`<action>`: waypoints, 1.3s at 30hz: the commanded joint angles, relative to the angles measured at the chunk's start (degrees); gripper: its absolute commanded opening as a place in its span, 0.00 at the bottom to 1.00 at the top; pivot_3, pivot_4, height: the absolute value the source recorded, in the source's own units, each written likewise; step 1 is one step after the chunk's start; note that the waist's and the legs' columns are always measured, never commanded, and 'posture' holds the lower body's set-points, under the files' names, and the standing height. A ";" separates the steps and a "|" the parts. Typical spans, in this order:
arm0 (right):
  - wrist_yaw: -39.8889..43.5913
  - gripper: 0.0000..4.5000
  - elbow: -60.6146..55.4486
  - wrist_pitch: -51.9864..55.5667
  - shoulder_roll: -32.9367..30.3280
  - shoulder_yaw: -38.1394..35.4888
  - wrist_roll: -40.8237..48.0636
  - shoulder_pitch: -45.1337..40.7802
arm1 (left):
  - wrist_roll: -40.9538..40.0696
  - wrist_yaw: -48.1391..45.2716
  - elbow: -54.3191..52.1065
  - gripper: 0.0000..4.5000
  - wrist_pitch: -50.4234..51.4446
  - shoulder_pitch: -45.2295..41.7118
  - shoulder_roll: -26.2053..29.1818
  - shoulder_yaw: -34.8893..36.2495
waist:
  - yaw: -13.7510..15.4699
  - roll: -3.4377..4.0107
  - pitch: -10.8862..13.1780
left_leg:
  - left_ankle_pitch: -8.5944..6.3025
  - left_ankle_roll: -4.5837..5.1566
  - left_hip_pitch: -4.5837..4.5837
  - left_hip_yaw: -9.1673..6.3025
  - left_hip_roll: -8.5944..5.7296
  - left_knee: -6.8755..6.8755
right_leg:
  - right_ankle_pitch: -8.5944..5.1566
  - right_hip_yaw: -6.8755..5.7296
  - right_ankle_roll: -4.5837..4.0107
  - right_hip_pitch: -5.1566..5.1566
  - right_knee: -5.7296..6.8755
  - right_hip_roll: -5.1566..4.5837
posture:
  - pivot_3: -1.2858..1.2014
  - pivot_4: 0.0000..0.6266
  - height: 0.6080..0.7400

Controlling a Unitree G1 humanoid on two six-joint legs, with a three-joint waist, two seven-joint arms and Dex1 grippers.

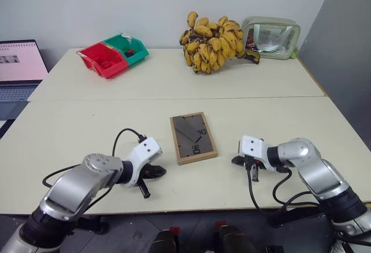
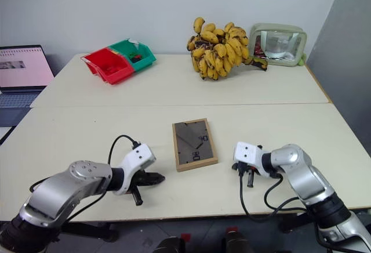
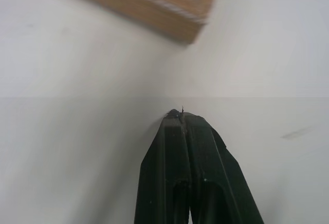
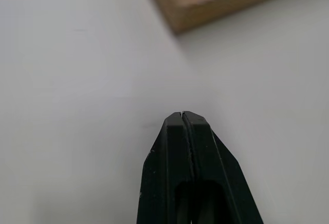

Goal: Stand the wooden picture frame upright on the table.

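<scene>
The wooden picture frame [image 1: 193,138] lies flat, face down, mid-table [image 1: 87,131]: light wood border, dark glossy panel with pale diagonal lines. At its eight o'clock sits the left gripper [image 1: 152,174], fingers pressed together, empty. At four o'clock, the right gripper [image 1: 246,164] is likewise pinched closed on nothing.

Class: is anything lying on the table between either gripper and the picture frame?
No. The frame lies flat, with bare table between it and the left gripper and the right gripper. Both jaws are shut and empty.
</scene>
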 commanded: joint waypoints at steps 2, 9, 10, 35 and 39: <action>-7.34 0.00 10.17 -4.14 5.63 -0.78 -1.30 -6.52 | 7.12 3.12 16.74 0.01 -9.36 -8.48 -5.47 -1.99 | -0.03 0.00 -0.01 | 0.03 0.04 -0.14 -0.01 0.00 0.02 | 0.20 0.03 0.30 -0.07 0.03 0.03 | 0.52 0.24 1.00; -7.01 0.00 11.20 -3.60 9.93 0.60 -0.51 -7.75 | 8.74 2.80 18.44 0.01 -8.87 -12.22 -15.57 -4.67 | 1.68 0.01 -0.02 | 0.02 0.02 -0.45 -0.08 -0.05 0.02 | 0.41 -0.03 0.17 -0.26 -0.02 -0.18 | 0.52 0.24 1.00; -6.06 0.00 9.51 -2.76 9.49 0.71 -0.10 -6.98 | 8.34 2.19 16.38 0.01 -7.54 -11.56 -15.76 -4.86 | 1.74 0.01 -0.02 | 0.02 0.02 -0.46 -0.11 -0.05 0.02 | 0.39 -0.06 0.20 -0.25 -0.01 -0.25 | 0.52 0.24 1.00; 0.05 0.00 -24.22 19.06 4.56 2.70 8.48 4.99 | 4.73 -1.83 -8.05 0.01 3.65 -0.39 -7.09 -5.66 | 0.43 0.01 -0.01 | -0.01 0.01 -0.45 -0.03 -0.02 -0.06 | 0.20 0.05 0.60 -0.22 -0.25 -0.27 | 0.52 0.24 1.00; -0.43 0.00 -23.41 18.58 4.12 3.38 8.32 4.66 | 5.96 -2.02 -3.12 0.01 1.03 -2.99 -8.02 -6.46 | 0.43 0.02 -0.02 | -0.01 0.02 -0.40 -0.02 -0.05 -0.04 | 0.19 0.05 0.61 -0.17 -0.25 -0.26 | 0.52 0.24 1.00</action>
